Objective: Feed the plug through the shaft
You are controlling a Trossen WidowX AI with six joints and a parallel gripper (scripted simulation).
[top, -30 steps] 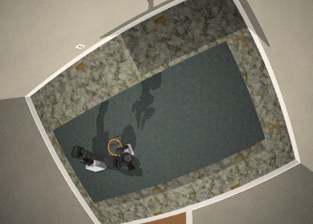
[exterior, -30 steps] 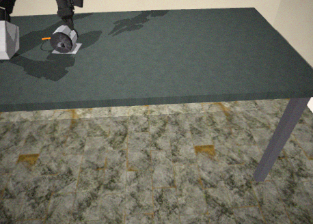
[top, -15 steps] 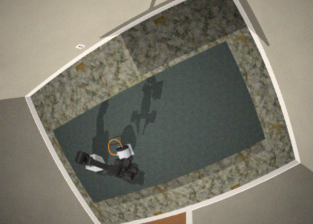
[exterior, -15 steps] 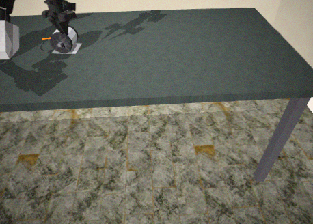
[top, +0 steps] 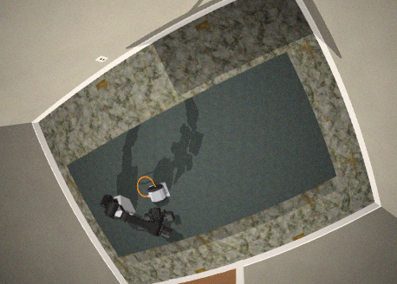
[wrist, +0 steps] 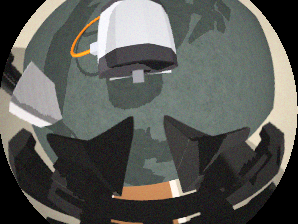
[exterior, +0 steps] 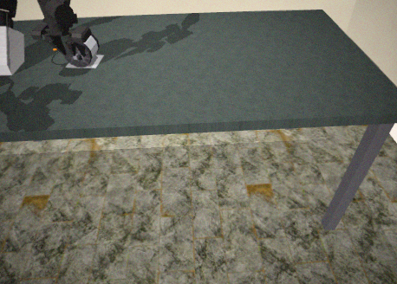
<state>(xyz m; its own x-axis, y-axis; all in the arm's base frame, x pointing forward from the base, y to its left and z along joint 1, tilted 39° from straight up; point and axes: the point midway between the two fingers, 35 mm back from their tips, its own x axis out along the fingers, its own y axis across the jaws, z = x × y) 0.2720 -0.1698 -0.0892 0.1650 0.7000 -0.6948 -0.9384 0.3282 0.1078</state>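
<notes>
The motor (top: 157, 193) is a white and grey cylinder lying on a small white plate near the table's left end. It also shows in the exterior view (exterior: 82, 51) and in the wrist view (wrist: 136, 32). An orange cable (top: 140, 185) loops out from its far side, and the loop also shows in the wrist view (wrist: 83, 43). A small grey block (wrist: 137, 76), seemingly the plug, shows at the motor's dark near end face. My gripper (wrist: 148, 119) hovers a little short of that end, fingers apart with nothing between them. It also shows in the overhead view (top: 158, 215).
A white box (top: 123, 203) stands by the arm's base, left of the motor; it also shows in the exterior view (exterior: 6, 51) and the wrist view (wrist: 33, 96). The table's left and near edges are close by. The tabletop stretches far to the right.
</notes>
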